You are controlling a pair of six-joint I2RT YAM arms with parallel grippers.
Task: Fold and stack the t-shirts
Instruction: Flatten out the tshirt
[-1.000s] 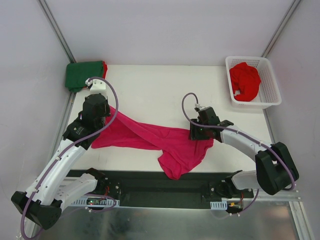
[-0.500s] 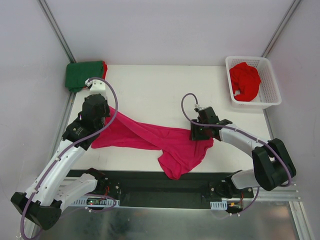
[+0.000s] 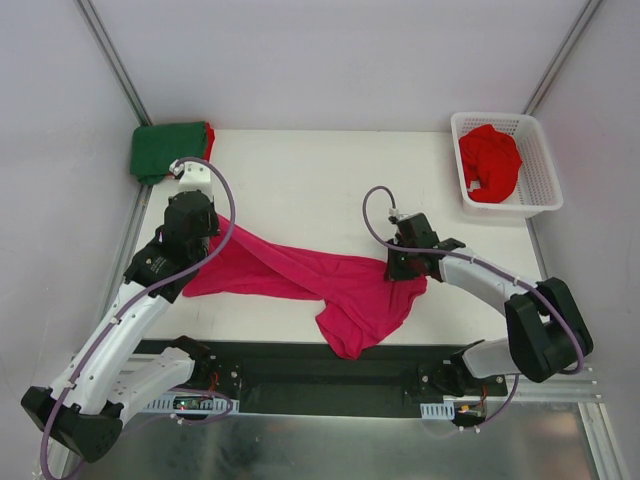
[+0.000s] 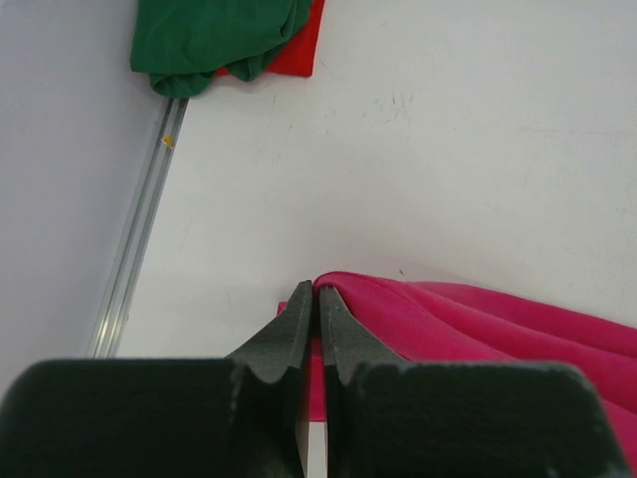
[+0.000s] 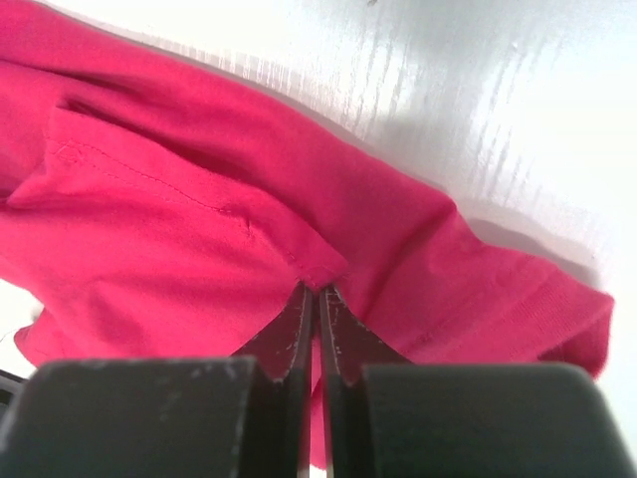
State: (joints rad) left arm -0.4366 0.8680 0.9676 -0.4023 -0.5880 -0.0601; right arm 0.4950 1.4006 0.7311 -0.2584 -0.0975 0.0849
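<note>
The magenta-pink t-shirt (image 3: pixel 320 280) lies crumpled across the near half of the table, one part hanging over the front edge. My left gripper (image 3: pixel 200 240) is shut on its left edge; in the left wrist view (image 4: pixel 319 291) the cloth (image 4: pixel 478 324) folds up between the closed fingers. My right gripper (image 3: pixel 397 268) is shut on a seam at its right end, seen close in the right wrist view (image 5: pixel 318 289), with cloth (image 5: pixel 179 219) all around. A folded dark green t-shirt (image 3: pixel 168 149) lies on a red one (image 3: pixel 209 133) at the far left corner.
A white lattice basket (image 3: pixel 535 190) at the far right holds a crumpled red t-shirt (image 3: pixel 489 163). A metal rail (image 4: pixel 134 234) runs along the table's left edge. Grey walls close in on the left, back and right.
Almost nothing differs. The left arm has shifted very slightly; the left gripper keeps its hold and the right gripper has just closed on the pink shirt, which lies as before.
</note>
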